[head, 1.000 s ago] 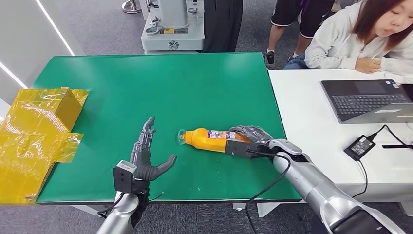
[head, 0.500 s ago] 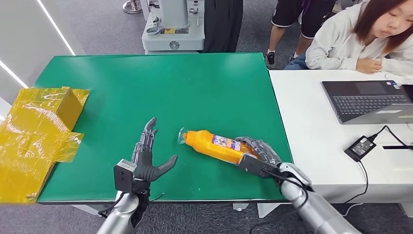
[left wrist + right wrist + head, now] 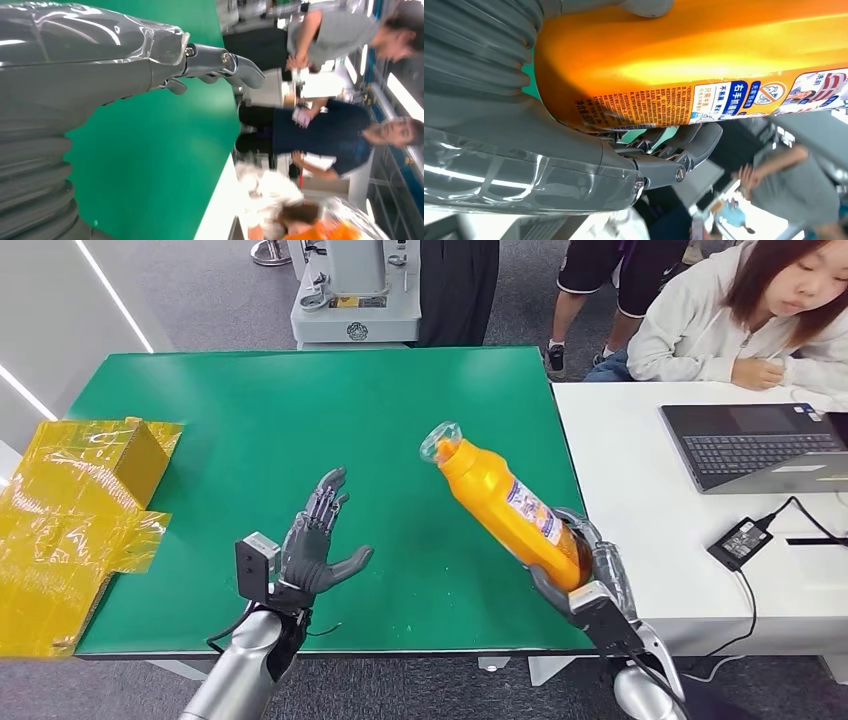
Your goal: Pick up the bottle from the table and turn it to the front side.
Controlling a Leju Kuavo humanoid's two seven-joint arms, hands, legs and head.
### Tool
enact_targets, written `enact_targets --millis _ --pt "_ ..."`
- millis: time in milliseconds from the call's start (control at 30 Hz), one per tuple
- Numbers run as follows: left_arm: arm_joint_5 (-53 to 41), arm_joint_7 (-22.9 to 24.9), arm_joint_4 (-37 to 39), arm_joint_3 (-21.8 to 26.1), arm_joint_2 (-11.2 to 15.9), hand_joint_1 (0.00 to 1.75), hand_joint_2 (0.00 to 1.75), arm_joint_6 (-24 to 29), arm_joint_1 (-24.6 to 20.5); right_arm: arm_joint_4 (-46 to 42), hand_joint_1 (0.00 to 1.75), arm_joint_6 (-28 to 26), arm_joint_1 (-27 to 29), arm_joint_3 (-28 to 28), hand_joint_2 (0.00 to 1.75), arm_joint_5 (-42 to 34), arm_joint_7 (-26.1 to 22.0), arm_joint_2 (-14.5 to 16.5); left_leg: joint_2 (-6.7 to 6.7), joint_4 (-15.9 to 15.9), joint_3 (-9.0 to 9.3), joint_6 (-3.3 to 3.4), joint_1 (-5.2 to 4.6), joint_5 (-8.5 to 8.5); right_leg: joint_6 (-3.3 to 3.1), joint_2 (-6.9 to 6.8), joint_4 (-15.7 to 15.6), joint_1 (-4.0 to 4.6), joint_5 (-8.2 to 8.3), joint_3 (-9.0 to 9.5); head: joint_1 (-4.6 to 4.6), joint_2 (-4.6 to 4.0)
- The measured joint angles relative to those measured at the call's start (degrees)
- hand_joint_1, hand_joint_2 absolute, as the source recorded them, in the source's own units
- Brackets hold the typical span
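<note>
My right hand [image 3: 585, 575] grips the base of an orange bottle [image 3: 503, 502] with a clear cap and a printed label. The bottle is lifted off the green table [image 3: 300, 420] and tilts up, cap end pointing away and to the left. In the right wrist view the orange bottle [image 3: 704, 55] lies against the palm with dark fingers [image 3: 674, 145] wrapped under its label. My left hand [image 3: 312, 550] hovers open over the table's front, palm facing right and fingers close together, to the left of the bottle. The left hand's fingers [image 3: 225, 65] show bare over the green surface.
Crumpled yellow film and a yellow-wrapped box [image 3: 80, 510] lie at the table's left edge. A white table [image 3: 640, 490] to the right carries a laptop [image 3: 760, 445] and a power adapter [image 3: 737, 540]. A seated person [image 3: 750, 310] leans at it; others stand behind.
My right hand has lifted the bottle from lying on the table and swung it up to a steep tilt, while drawing back toward the front edge. My left hand has shifted slightly forward and right.
</note>
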Motion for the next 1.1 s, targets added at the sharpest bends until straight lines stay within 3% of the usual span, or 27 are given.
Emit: enact_targets --millis 133,300,667,1100 --pt "2.80 2.78 2.48 0.00 -0.30 0.00 1.75 -5.93 -3.35 -0.98 1.75 1.13 0.00 -3.18 1.75 -0.02 -0.81 0.82 0.02 0.02 0.01 0.01 -0.01 0.02 -0.01 0.04 0.01 -0.01 0.03 0.00 -0.02 0.00" --pt "5.51 4.83 3.94 -0.06 -1.15 0.00 1.75 -11.21 -7.51 2.59 1.75 2.63 -4.12 -3.93 1.75 -0.52 -2.47 2.16 0.04 0.03 0.03 0.02 0.00 0.06 -0.04 0.05 0.04 0.00 0.06 0.01 -0.01 0.00" --pt "11.23 7.23 7.11 -0.84 -4.94 0.00 1.75 -14.08 -14.74 13.65 1.75 2.71 -18.35 -0.09 1.75 1.47 -2.49 9.33 0.07 0.03 0.03 -0.03 0.01 0.11 -0.09 0.07 0.09 0.01 0.09 -0.04 -0.02 0.00" --pt "16.56 8.76 17.69 -0.98 -6.41 0.00 1.75 -14.72 -19.94 11.36 1.75 3.33 -22.02 3.76 1.75 4.34 -0.30 12.21 0.06 0.02 0.01 -0.03 0.00 0.11 -0.09 0.07 0.09 0.01 0.09 -0.04 -0.03 0.00"
